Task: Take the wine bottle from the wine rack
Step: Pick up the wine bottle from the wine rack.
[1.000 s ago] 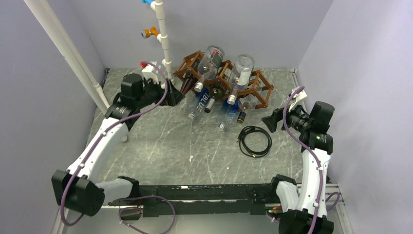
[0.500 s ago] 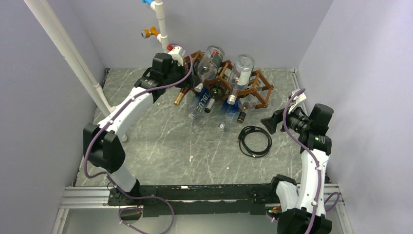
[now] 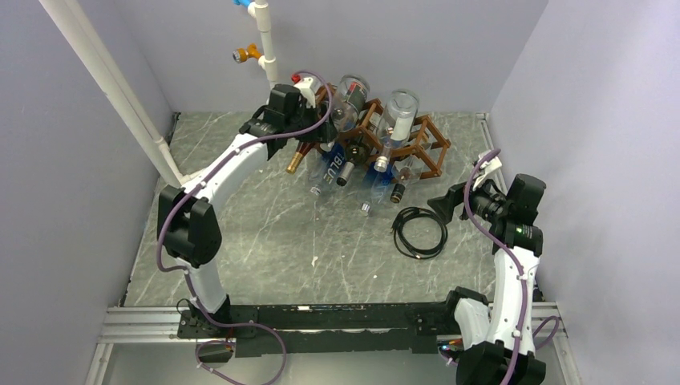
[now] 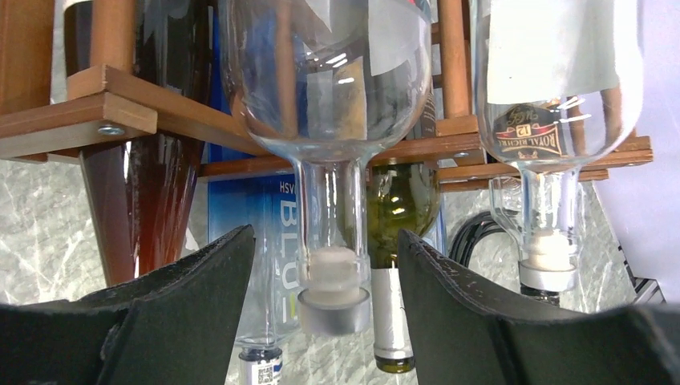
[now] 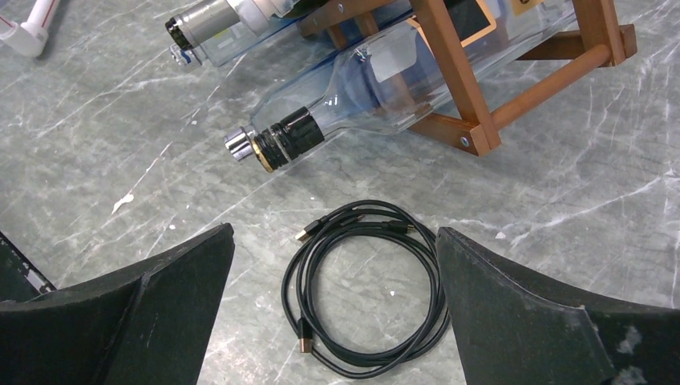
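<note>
Left wrist view, black left gripper [image 4: 325, 239] standing spread either side of the corked neck of a clear glass wine bottle [image 4: 321, 96], not touching it, bottle lying in the brown wooden lattice wine rack [image 4: 104, 92], neck sticking out toward the camera, right gripper [image 5: 334, 234] hanging wide open above a coiled black cable [image 5: 365, 290].

The left arm [image 3: 228, 164] rises from its base, bends sharply at the elbow and extends far forward and inward. At its end, the left gripper [image 4: 327, 273] has its two fingers [image 4: 200, 297] parted with a clear gap between them. The right arm [image 3: 513, 277] stands folded upright on its own side with the wrist angled downward, and the right gripper [image 5: 335, 265] has its fingers spread wide apart.
</note>
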### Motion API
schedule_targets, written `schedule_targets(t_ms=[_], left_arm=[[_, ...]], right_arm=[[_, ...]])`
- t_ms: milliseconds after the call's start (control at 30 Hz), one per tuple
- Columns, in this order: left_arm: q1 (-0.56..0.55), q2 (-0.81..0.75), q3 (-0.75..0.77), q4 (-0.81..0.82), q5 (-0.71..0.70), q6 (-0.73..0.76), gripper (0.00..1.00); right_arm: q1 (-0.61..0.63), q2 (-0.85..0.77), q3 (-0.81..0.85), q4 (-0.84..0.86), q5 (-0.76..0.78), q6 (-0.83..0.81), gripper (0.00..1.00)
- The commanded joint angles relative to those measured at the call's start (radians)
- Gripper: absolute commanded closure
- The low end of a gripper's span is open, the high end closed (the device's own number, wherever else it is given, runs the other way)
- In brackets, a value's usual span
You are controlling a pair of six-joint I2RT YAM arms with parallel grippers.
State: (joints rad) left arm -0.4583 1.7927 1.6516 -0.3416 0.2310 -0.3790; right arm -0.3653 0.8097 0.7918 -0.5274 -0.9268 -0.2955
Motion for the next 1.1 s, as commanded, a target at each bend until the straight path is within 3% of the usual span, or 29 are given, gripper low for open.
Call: schedule_targets(t_ms=[0,1067], left_arm=[[-0.013,0.037,0.075,0.019,0.019,0.001,0.30],[-0.019,0.197,0.175,0.047,0.057,-0.067,0.41]], right_arm=[[-0.003,-0.012,-0.003,0.037,-0.035,-0.006,0.00],[0.016,-0.020,-0.011,0.039,0.005,-0.010,0.00]])
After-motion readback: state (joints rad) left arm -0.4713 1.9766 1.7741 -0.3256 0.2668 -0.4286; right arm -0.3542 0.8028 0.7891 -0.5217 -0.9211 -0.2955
